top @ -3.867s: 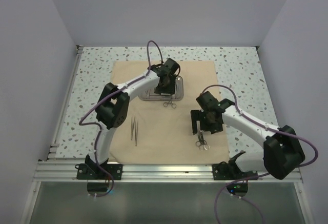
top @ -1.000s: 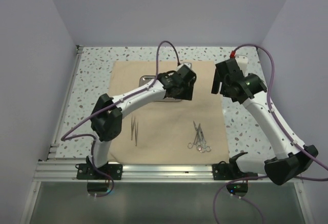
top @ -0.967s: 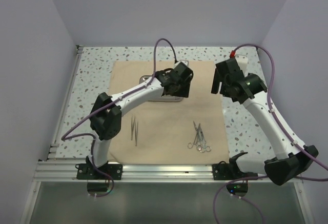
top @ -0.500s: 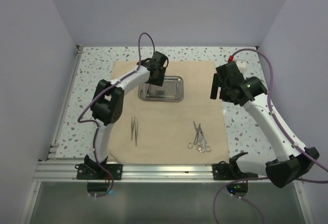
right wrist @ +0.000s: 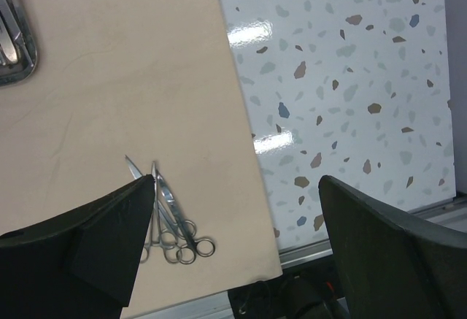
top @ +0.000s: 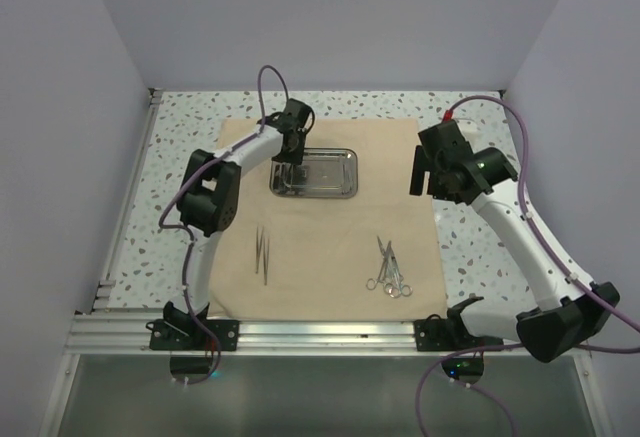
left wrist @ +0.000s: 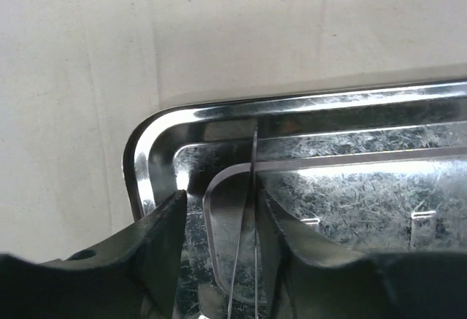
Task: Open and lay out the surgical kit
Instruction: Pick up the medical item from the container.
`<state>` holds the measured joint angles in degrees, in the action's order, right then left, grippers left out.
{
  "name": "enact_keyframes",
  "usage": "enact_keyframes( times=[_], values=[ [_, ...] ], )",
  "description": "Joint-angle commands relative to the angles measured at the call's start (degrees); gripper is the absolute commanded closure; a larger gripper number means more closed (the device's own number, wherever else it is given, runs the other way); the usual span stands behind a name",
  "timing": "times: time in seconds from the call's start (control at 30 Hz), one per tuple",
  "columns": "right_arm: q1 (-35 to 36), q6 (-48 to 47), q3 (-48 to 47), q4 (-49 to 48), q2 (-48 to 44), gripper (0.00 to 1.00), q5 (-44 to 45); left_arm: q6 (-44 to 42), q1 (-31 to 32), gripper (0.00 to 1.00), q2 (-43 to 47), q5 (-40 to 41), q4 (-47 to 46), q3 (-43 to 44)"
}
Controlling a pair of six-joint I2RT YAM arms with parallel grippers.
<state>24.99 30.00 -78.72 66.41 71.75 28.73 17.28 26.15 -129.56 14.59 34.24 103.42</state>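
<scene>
1. The tan cloth wrap [top: 330, 232] is spread flat in the middle of the top view. The steel tray [top: 335, 173] is set on its upper part, a little left of centre.
2. In the left wrist view one thin silver instrument [left wrist: 253, 187] is seen in the tray's left end. It runs up from the bottom edge towards the tray's far long rim.
3. The left pincer [left wrist: 221, 209] is placed astride that instrument with its jaws parted. A gap is seen on the left side; contact on the right side cannot be told.
4. Tweezers [top: 263, 254] are laid on the cloth at lower left of the tray. Ring-handled scissors and forceps [top: 390, 269] are bunched at lower right, near the cloth's right edge.
5. The right pincer [right wrist: 237, 187] is held above the cloth's right edge, spread wide and grasping nothing.
6. The speckled bench [top: 470, 137] is seen around the cloth at left, right and top.
</scene>
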Motion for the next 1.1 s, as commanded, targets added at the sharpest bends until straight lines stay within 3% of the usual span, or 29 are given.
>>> enact_keyframes(
  times=[0.0, 0.27, 0.47, 0.67, 0.93, 1.07],
  values=[
    [-0.21, 0.41, -0.65, 0.12, 0.59, 0.02, -0.08, 0.04, -1.1, 0.6, -1.58, -2.28, 0.56, 1.0],
    [-0.3, 0.24, -2.32, -2.16, 3.57, 0.02, -0.96, -0.58, -1.28, 1.0, -1.31, -8.78, 0.74, -2.52],
    [-0.21, -1.34, -3.81, -6.29, 6.56, 0.02, -4.9, 0.82, -1.28, 1.0, 3.86, -10.72, 3.19, -1.64],
    [-0.21, -4.42, -7.85, -13.93, 13.67, 0.01, -14.13, 4.34, -0.93, 1.0, 16.42, -9.76, 7.94, -4.35],
    [-0.21, -4.07, -19.35, -22.64, 27.11, 0.02, -21.52, 11.01, 4.52, 1.0, 39.45, -6.51, 5.67, -32.9],
    [-0.21, -3.81, -28.49, -22.47, 39.57, 0.11, -23.98, 16.46, 7.33, 1.0, 47.63, -7.29, 4.08, -48.09]
  ],
)
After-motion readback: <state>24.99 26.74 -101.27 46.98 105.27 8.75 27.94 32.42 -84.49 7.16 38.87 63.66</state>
